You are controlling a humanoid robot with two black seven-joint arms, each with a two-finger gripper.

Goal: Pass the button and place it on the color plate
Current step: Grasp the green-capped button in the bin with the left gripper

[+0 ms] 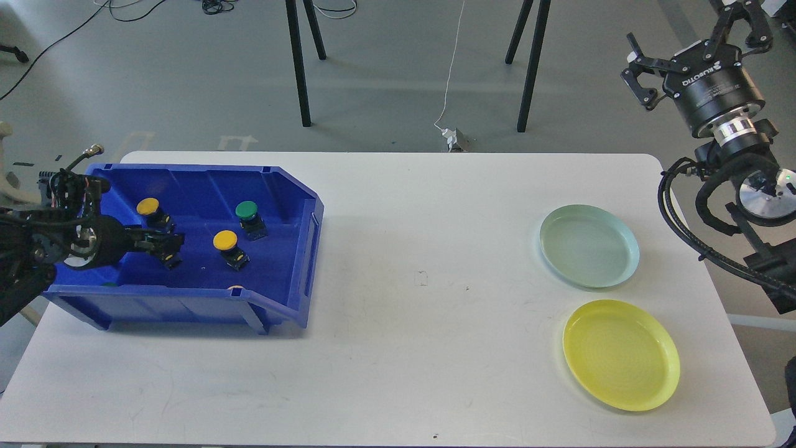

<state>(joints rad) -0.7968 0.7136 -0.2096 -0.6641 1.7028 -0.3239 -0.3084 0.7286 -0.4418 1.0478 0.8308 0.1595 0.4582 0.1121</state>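
A blue bin (311, 249) at the table's left holds push buttons: a yellow one (148, 206), a green one (246, 210) and a yellow one (225, 239). My left gripper (163, 244) reaches into the bin from the left and sits low over the spot of a second green button, whose cap is hidden; only its dark base (172, 260) shows. The fingers are too dark to tell apart. My right gripper (684, 31) is open and empty, raised beyond the table's far right corner. A pale green plate (589, 246) and a yellow plate (620, 354) lie at the right.
Two more button caps peek over the bin's front wall (235, 288). Black stand legs (298, 62) rise behind the table. My right arm's cables (684, 224) hang beside the table's right edge.
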